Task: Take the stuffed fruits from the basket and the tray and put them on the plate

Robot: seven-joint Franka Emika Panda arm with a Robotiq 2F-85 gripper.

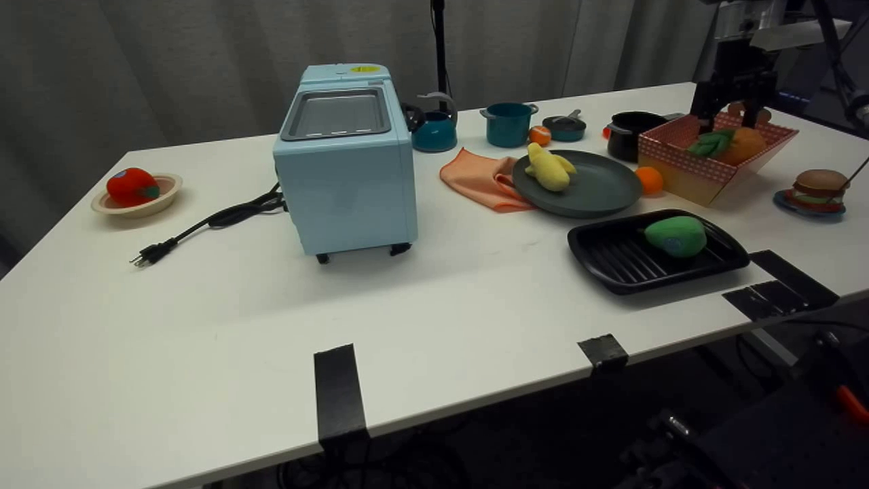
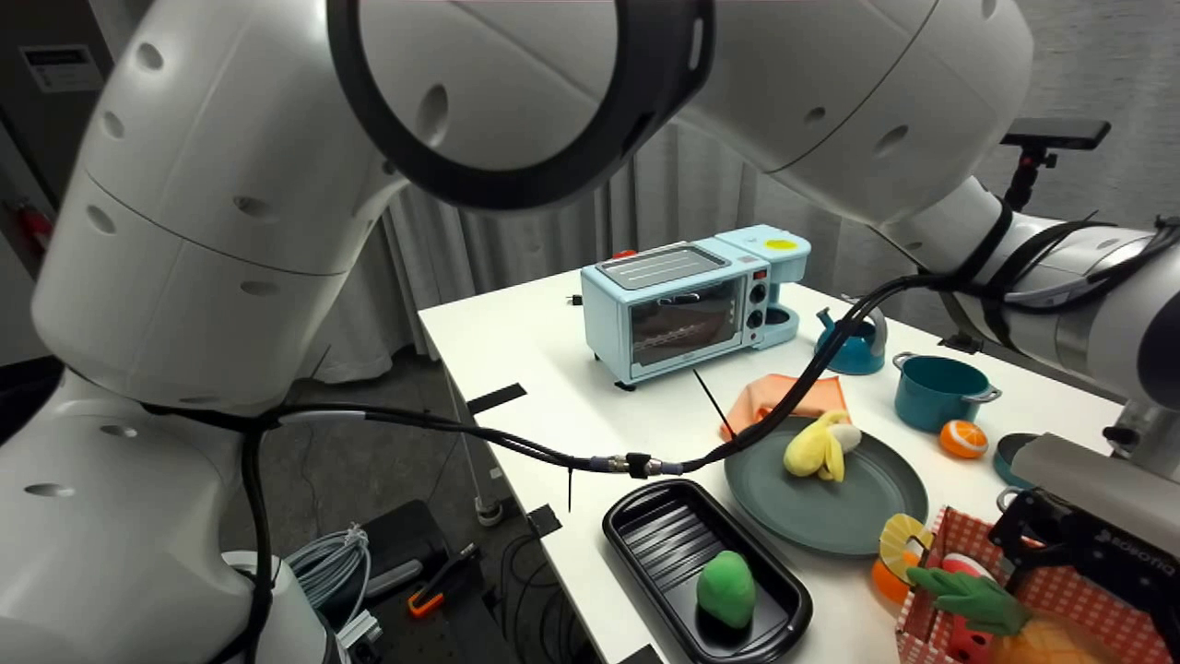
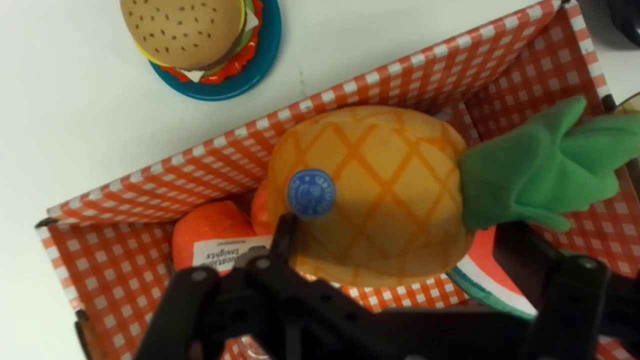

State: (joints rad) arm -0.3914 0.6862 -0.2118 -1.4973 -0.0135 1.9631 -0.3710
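The red-checked basket (image 1: 679, 174) holds a plush pineapple (image 3: 370, 190) with green leaves, a watermelon slice (image 3: 492, 260) and orange-red fruits (image 3: 210, 230). My gripper (image 3: 400, 227) is open over the basket, its fingers apart on either side of the pineapple's body; I cannot tell whether they touch it. In an exterior view the gripper (image 1: 728, 119) reaches down into the basket. A green plush fruit (image 1: 677, 236) lies in the black tray (image 1: 597, 268); it also shows in an exterior view (image 2: 726, 590). A yellow plush banana (image 2: 819, 447) lies on the dark grey plate (image 2: 885, 498).
A burger toy on a small blue plate (image 3: 272, 50) stands beside the basket. An orange ball (image 1: 650, 180) sits between basket and plate. Pots (image 1: 509, 123), a kettle (image 1: 434, 132), an orange cloth (image 1: 478, 180) and a light blue oven (image 1: 346, 176) stand farther off.
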